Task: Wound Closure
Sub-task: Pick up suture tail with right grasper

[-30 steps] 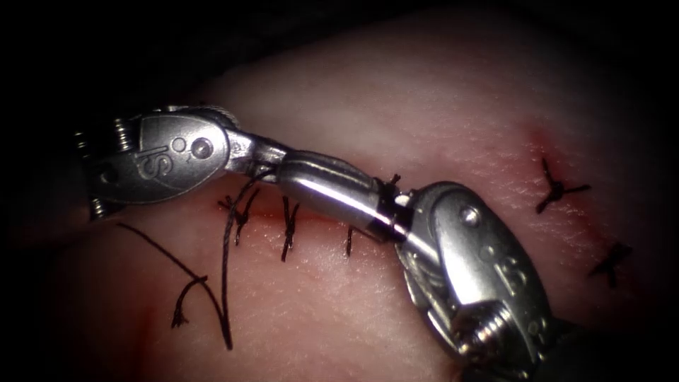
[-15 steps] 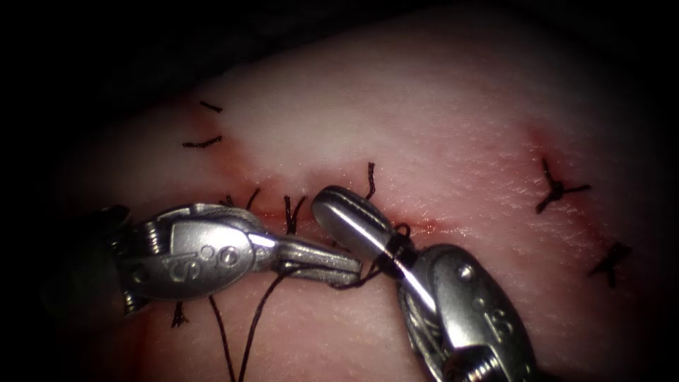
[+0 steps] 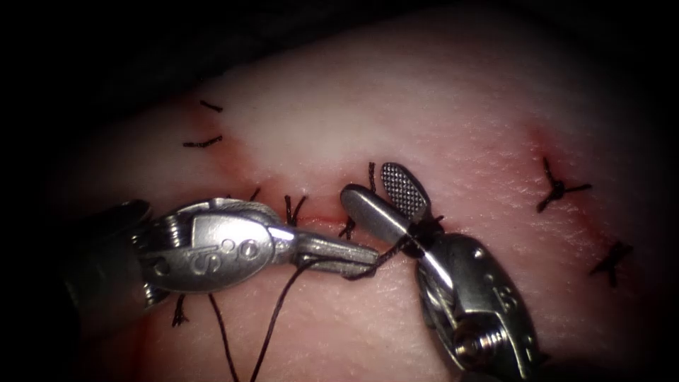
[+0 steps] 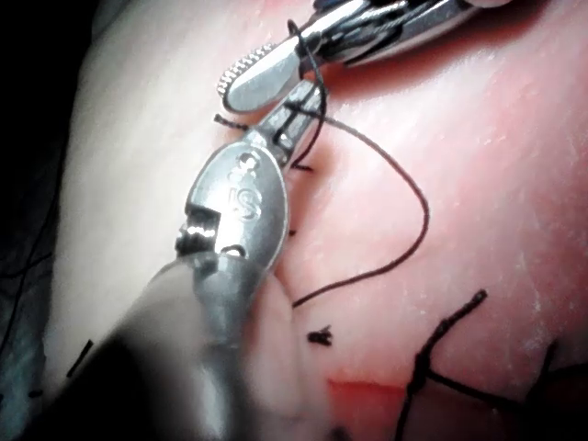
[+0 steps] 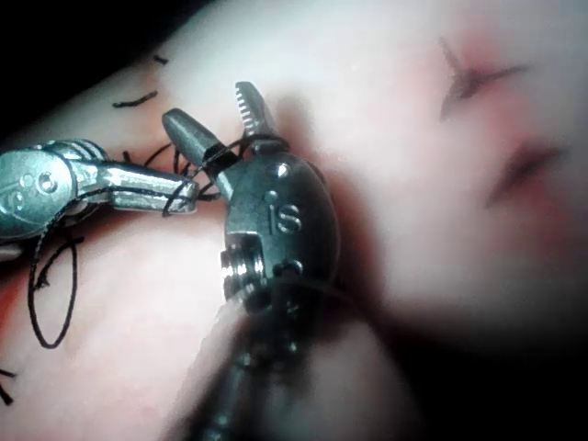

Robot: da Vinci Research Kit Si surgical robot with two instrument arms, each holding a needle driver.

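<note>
The tissue [image 3: 438,113] carries a cut [image 3: 322,216] that runs left to right, crossed by several dark stitches [image 3: 291,208]. My left tool [image 3: 373,256] lies just below the cut with its jaws shut on the thread [image 3: 279,308], which trails down toward the front. The same thread runs on and wraps around the base of my right tool's jaws [image 3: 419,232]. My right tool [image 3: 373,182] stands open over the cut with nothing between its jaws. In the right wrist view the right tool [image 5: 216,115] is open and the left tool [image 5: 188,195] is shut beside it.
Two knotted stitches [image 3: 557,188] [image 3: 611,259] sit on a second red line at the far right. Short cut ends of thread [image 3: 204,143] lie on the tissue at the upper left. A loose loop of thread [image 4: 418,211] rests on the tissue near the left tool [image 4: 299,106].
The right tool's jaws have gone from shut to open. The left tool has moved from above the cut down and to the right, drawing thread with it.
</note>
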